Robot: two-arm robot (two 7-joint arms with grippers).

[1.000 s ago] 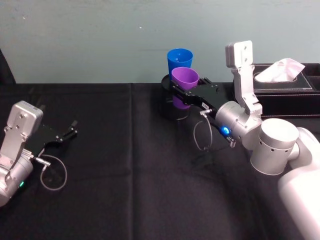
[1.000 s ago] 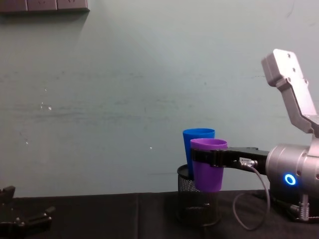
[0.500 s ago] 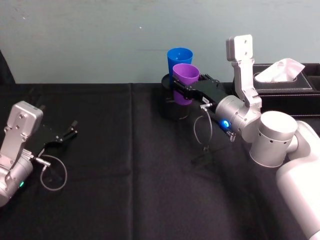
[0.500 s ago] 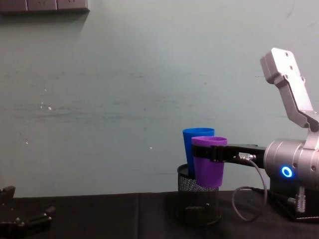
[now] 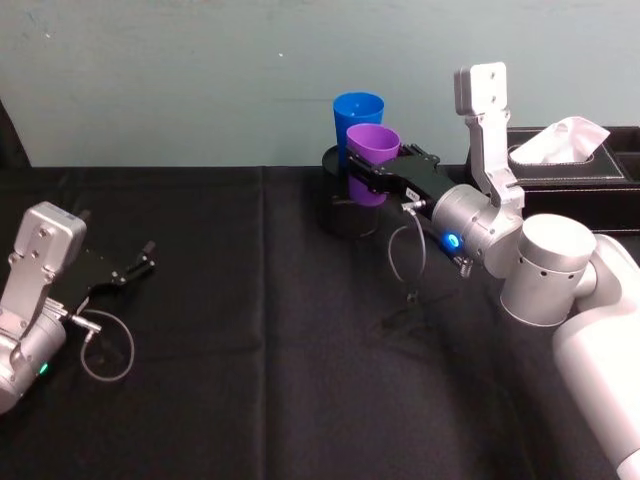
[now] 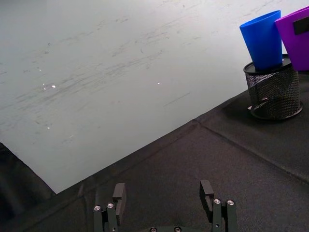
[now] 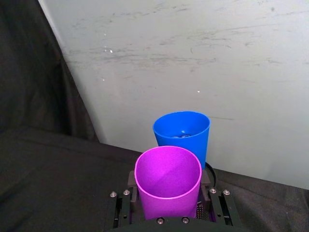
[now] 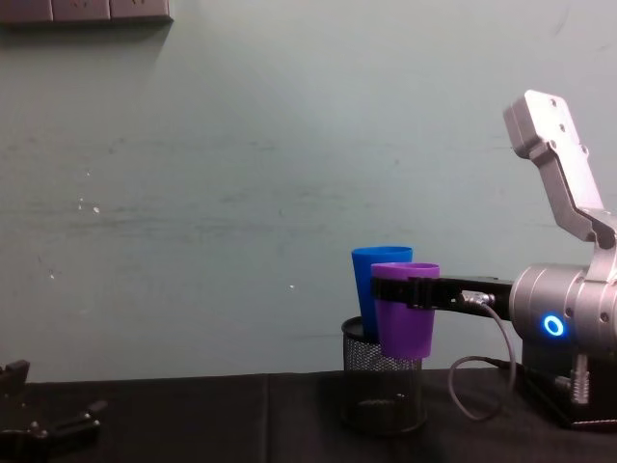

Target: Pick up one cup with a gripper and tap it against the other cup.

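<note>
Two cups noted. Purple cup (image 5: pixel 372 146) upright, raised off the table, clamped just below its rim by R gripper (image 5: pixel 367 178); jaws closed on opposite sides of the cup wall, per R wrist view. Blue cup (image 5: pixel 358 108) upright, standing on top of upturned black mesh pen holder (image 6: pixel 273 94); lower part visible above the mesh. Purple cup sits just in front of blue cup, robot side, rim slightly lower than blue rim in chest view; walls appear to meet near the top in L wrist view; actual contact cannot be confirmed. Purple base hangs in front of the holder's near edge, slightly below its rim.

R arm reaches forward from the right; blue ring light (image 8: pixel 553 326) lit on the wrist; thin grey cable (image 5: pixel 400 262) loops beneath it.

L gripper (image 6: pixel 163 197) low over the black-clothed table (image 5: pixel 260 380) at far left, well apart from both cups; fingers spread, nothing between them.

Black tissue box (image 5: pixel 575 185) with white tissue at right rear, behind R arm; pale green wall (image 5: pixel 150 80) behind the table.
</note>
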